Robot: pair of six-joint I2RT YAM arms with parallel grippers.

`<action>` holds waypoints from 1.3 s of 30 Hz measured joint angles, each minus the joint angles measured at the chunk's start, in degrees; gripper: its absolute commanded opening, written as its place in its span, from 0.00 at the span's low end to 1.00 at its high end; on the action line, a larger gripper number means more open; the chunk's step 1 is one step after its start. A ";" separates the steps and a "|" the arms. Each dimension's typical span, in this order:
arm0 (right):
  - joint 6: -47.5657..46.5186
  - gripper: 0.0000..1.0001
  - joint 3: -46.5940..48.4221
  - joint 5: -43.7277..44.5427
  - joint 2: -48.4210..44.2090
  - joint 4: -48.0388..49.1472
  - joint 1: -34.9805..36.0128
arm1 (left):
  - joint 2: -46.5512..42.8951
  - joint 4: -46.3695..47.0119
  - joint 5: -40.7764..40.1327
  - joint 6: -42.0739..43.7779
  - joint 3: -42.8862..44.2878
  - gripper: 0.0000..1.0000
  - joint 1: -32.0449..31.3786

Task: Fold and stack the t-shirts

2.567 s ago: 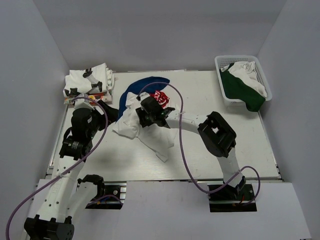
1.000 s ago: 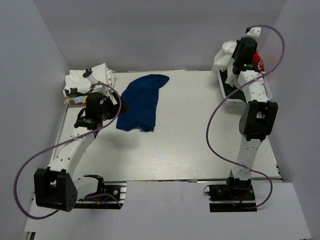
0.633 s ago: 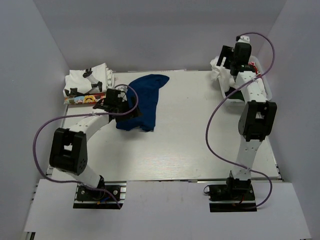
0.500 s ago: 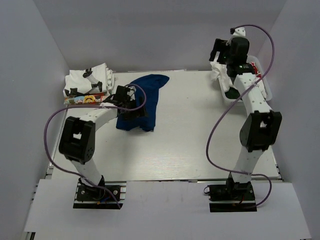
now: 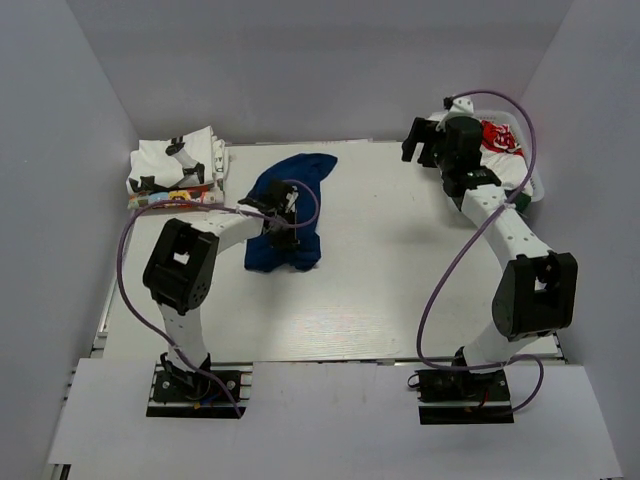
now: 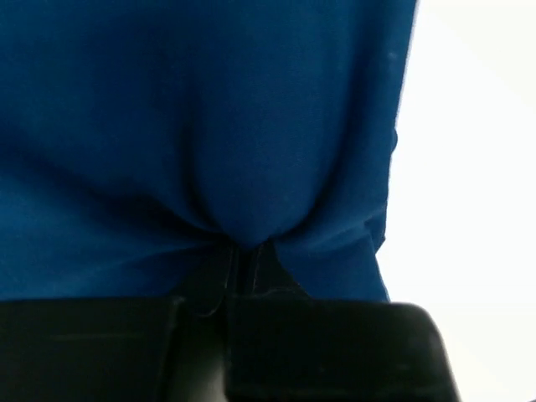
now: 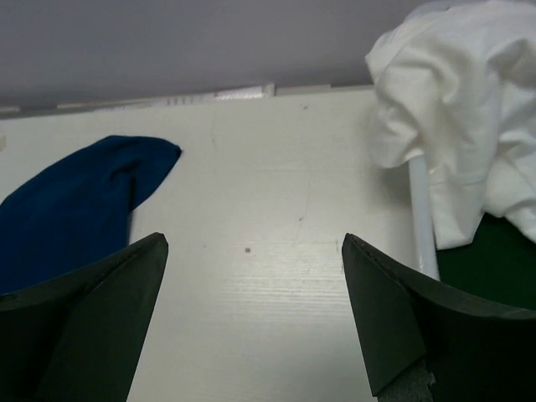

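Pale grey walls (image 5: 300,60) on three sides of a white wood-grain table (image 5: 380,290), under even, perhaps overhead, light.

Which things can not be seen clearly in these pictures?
Top view: the left gripper covers the spot where it pinches the dark blue t-shirt.
Left wrist view: that shirt fills the left and middle of the frame, so only its right edge shows.
Right wrist view: the right edge cuts off the basket.
Top view: the folded stack is too small to count.

Left arm bends low, left gripper (image 5: 284,216) pinched onto the dark blue t-shirt (image 5: 301,175); right arm stretches far, right gripper (image 7: 253,251) spread wide.
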 measured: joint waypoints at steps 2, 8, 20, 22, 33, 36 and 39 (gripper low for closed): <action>0.39 0.90 -1.86 -0.11 -0.20 0.09 1.11 | -3.21 1.29 -0.39 0.35 -3.89 0.00 -1.09; 1.05 0.90 -9.81 -1.66 -3.72 2.03 8.46 | -26.36 0.26 0.76 1.29 -22.16 0.00 -5.03; 3.74 0.90 -11.52 0.13 11.41 2.05 24.90 | -49.22 -8.90 -9.88 -7.08 -24.44 0.00 -5.46; 4.07 0.90 -11.52 2.08 13.70 0.74 25.53 | -49.35 -10.67 -11.13 -7.93 -24.44 0.00 -5.46; 4.76 0.50 -9.09 9.92 20.41 -2.47 25.35 | -52.98 -11.69 -13.57 -9.38 -24.44 0.00 -5.44; 6.05 0.00 -9.62 8.48 20.44 -0.94 25.22 | -52.98 -11.69 -14.19 -9.57 -24.26 0.00 -5.44; 7.30 0.00 -11.91 6.91 19.08 1.31 25.53 | -52.89 -11.74 -15.02 -9.75 -23.10 0.00 -5.42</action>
